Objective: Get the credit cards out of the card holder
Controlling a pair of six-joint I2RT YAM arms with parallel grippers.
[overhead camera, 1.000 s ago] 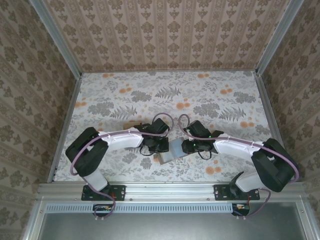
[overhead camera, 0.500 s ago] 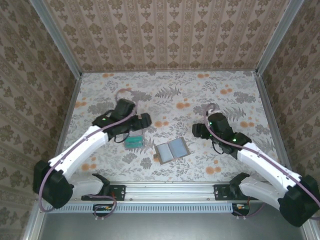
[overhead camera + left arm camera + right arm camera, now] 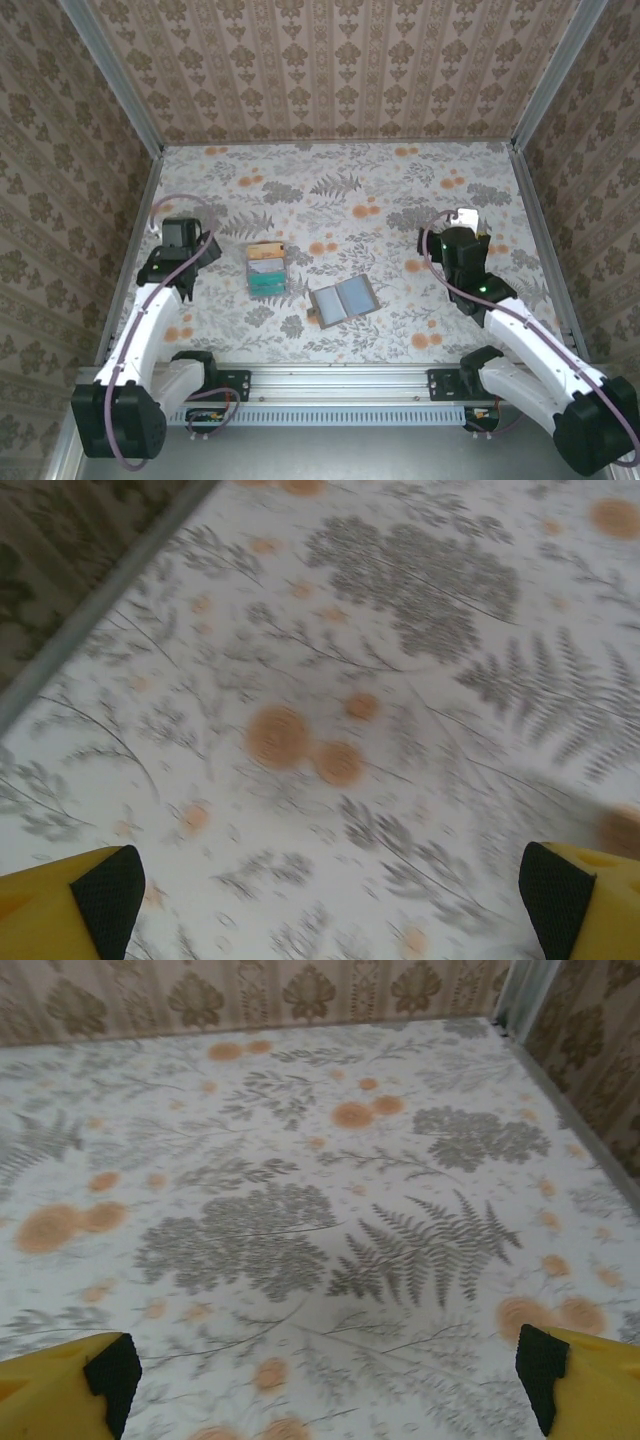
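The card holder [image 3: 343, 300] lies open and flat near the table's front middle, its two blue-grey panels facing up. A tan-orange credit card [image 3: 265, 251] lies at the far end of a clear tray [image 3: 250, 272], left of the holder. My left gripper [image 3: 185, 240] [image 3: 330, 900] hangs open by the left wall, well away from both, with bare tablecloth between its fingers. On the right side of the table my right gripper [image 3: 462, 245] [image 3: 326, 1375] is also open and holds nothing. Both sets of yellow fingers [image 3: 60, 910] [image 3: 590, 1380] stand wide apart.
A teal flat piece [image 3: 266, 284] fills the near end of the tray. Metal rails [image 3: 135, 250] and patterned walls border the floral tablecloth [image 3: 350, 190] on the left, right and back. In the left wrist view the left rail [image 3: 100, 600] runs close by.
Both arms have pulled back from the card holder, the left toward the left wall, the right toward the right side. Both grippers have opened. The tray now lies uncovered.
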